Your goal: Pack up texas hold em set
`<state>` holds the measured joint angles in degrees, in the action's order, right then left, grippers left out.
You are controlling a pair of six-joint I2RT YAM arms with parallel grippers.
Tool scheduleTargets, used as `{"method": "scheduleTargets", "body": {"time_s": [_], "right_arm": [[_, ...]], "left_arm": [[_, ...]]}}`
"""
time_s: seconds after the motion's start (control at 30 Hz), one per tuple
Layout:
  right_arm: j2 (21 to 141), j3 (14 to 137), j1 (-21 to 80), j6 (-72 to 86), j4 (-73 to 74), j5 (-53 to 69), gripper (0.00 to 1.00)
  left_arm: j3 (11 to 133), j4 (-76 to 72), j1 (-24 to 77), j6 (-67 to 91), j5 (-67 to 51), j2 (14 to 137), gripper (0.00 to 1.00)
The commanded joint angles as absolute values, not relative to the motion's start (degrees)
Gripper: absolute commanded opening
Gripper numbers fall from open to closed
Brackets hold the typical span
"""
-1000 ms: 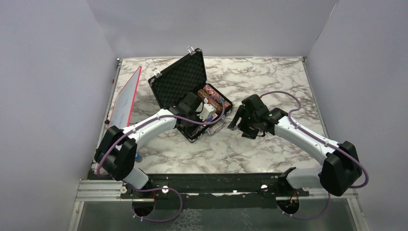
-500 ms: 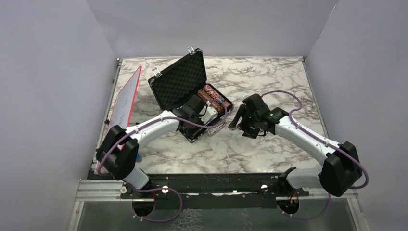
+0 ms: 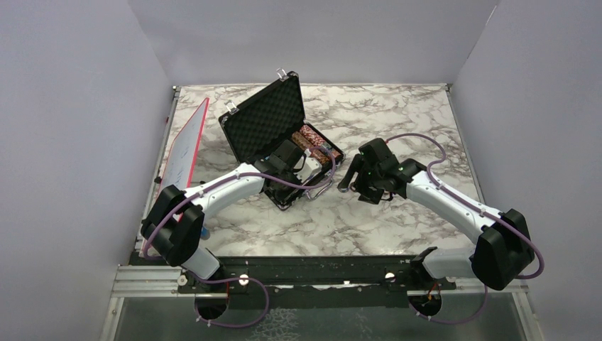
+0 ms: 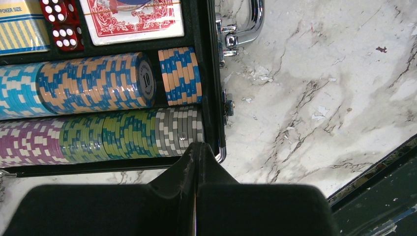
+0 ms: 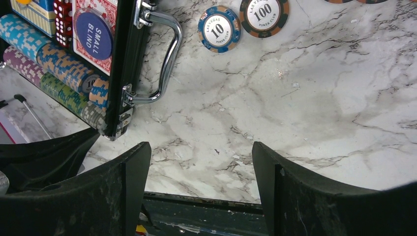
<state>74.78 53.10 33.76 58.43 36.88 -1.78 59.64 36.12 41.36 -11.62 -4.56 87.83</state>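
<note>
We're mid-packing, left fingers [image 4: 187,169] together over the briefcase [image 4: 208,98], right fingers [image 5: 123,191] apart, so next we should grab the loose 10 chip [image 5: 219,28].

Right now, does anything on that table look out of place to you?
Yes. A blue 10 chip and a 100 chip lie loose on the marble table beside the briefcase and its handle, while others sit in rows inside. One row has a gap beside a leaning chip.
</note>
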Motion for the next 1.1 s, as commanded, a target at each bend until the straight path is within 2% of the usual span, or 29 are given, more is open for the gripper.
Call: {"method": "scheduleTargets", "body": {"time_s": [0.0,0.23,0.37,0.43,0.6,0.67,0.8,0.87,1.07], "right_arm": [[73.8,53.0,33.5,57.8,36.1,-1.8,0.78],[74.1,54.2,33.4,55.9,37.9,-3.4,0.78],[74.7,55.3,33.3,52.7,38.6,-4.1,0.78],[75.3,56.2,33.3,50.7,38.9,-5.1,0.78],[79.6,59.3,33.1,46.5,40.5,-8.3,0.78],[82.0,60.3,33.1,44.8,40.2,-8.7,0.78],[88.4,63.5,33.0,41.6,39.9,-8.9,0.78],[92.4,65.9,33.0,40.4,40.2,-8.9,0.76],[101.5,71.7,33.0,38.7,40.9,-9.8,0.7]], "left_arm": [[59.3,35.9,41.5,-11.0,-5.9,89.3,0.0],[59.0,34.7,41.5,-10.7,-4.7,89.2,0.01],[59.6,33.8,41.5,-9.7,-4.1,88.1,0.06],[60.8,33.8,41.5,-8.7,-3.1,86.5,0.11],[63.9,33.1,41.3,-4.2,1.6,80.4,0.36],[64.4,32.0,41.2,-1.5,0.3,78.0,0.46],[63.0,26.8,41.2,6.4,-4.3,73.6,0.54],[61.3,23.4,41.2,10.7,-5.5,71.8,0.65],[58.2,17.9,41.3,18.2,-8.2,68.5,0.72]]}}
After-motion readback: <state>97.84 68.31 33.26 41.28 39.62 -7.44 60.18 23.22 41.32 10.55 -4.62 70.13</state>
